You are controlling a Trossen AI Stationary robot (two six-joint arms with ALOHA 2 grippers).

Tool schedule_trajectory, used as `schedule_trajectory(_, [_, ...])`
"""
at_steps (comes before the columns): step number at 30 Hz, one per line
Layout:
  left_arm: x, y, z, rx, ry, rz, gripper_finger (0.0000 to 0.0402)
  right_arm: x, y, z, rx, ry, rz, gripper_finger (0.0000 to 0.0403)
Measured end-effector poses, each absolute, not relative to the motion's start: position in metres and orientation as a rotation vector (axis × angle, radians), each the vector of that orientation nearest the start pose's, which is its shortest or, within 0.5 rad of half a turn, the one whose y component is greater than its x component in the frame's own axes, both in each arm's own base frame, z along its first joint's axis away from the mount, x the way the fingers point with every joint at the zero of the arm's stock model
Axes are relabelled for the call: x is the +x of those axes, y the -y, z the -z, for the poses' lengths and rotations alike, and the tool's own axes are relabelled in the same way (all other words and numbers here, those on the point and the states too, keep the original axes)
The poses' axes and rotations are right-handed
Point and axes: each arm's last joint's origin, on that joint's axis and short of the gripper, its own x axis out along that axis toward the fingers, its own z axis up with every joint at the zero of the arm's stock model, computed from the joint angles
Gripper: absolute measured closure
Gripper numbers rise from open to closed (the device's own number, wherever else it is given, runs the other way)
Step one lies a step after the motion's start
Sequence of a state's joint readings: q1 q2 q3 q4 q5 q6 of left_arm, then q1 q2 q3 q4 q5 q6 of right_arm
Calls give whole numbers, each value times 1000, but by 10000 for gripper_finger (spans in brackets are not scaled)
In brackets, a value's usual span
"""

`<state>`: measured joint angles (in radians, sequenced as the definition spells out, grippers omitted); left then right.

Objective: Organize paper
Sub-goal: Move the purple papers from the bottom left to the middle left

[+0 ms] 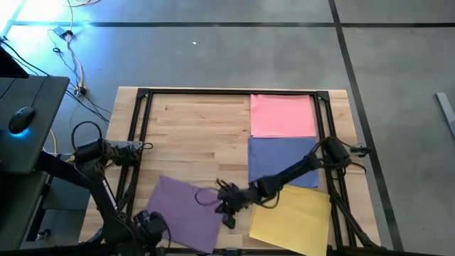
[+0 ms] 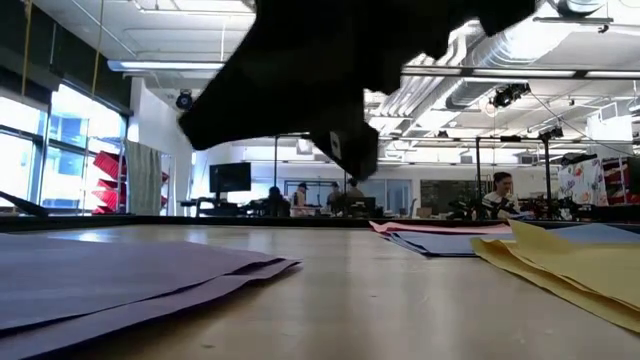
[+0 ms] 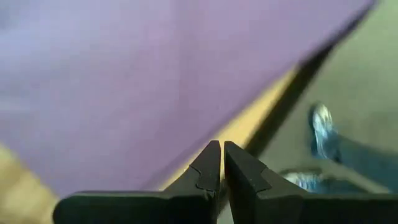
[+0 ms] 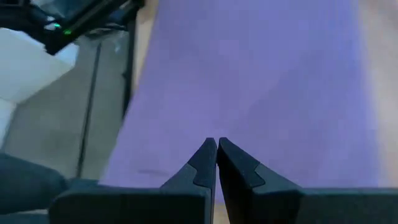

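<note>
Four sheets lie flat on the wooden table. Pink point(image 1: 283, 115), blue point(image 1: 283, 160) and yellow point(image 1: 291, 217) form a column on the right side, and the yellow sheet's far edge lies over the blue one. The purple sheet point(image 1: 186, 208) lies askew near the near edge. My right gripper point(image 1: 220, 195) is shut and hovers at the purple sheet's right corner, with purple point(image 4: 261, 81) beneath it. The low view shows it point(image 2: 355, 165) raised clear of the table. My left gripper point(image 1: 146, 219), also shut, sits at the purple sheet's near-left edge point(image 3: 155, 74). My left gripper point(image 3: 221, 146) points its shut fingers at the purple sheet's near edge point(image 3: 205, 134) by the table's rim. I cannot tell whether they touch it. My right gripper touches nothing.
A black metal frame point(image 1: 142, 92) borders the table. A dark desk with a mouse point(image 1: 21, 117) stands beyond the left side, with cables on the floor behind it. A person's shoes point(image 3: 320, 124) show past the near edge. Bare wood point(image 1: 199, 135) spans the table's left and middle.
</note>
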<state>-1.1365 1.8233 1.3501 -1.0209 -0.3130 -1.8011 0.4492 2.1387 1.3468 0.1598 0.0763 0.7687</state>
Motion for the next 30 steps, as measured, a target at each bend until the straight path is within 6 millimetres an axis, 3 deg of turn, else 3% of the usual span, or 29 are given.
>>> schedule_trajectory(3, [154, 291, -192, -497, -1165, -535, 401, 411, -200, -117, 575, -734, -92, 403])
schedule_trajectory(7, [159, 277, -157, -521, -1163, -550, 401, 415, -194, -96, 562, -761, -41, 403])
schedule_trajectory(11, [160, 267, -135, -579, -1173, -538, 401, 422, -172, -93, 517, -761, 34, 403])
schedule_trajectory(18, [157, 251, -123, -515, -1181, -569, 401, 432, -139, -94, 524, -770, 85, 403])
schedule_trajectory(24, [156, 236, -117, -442, -1173, -640, 401, 431, -131, -107, 487, -760, 124, 403])
schedule_trajectory(30, [159, 227, -115, -422, -1162, -690, 401, 424, -119, -149, 437, -719, 197, 403])
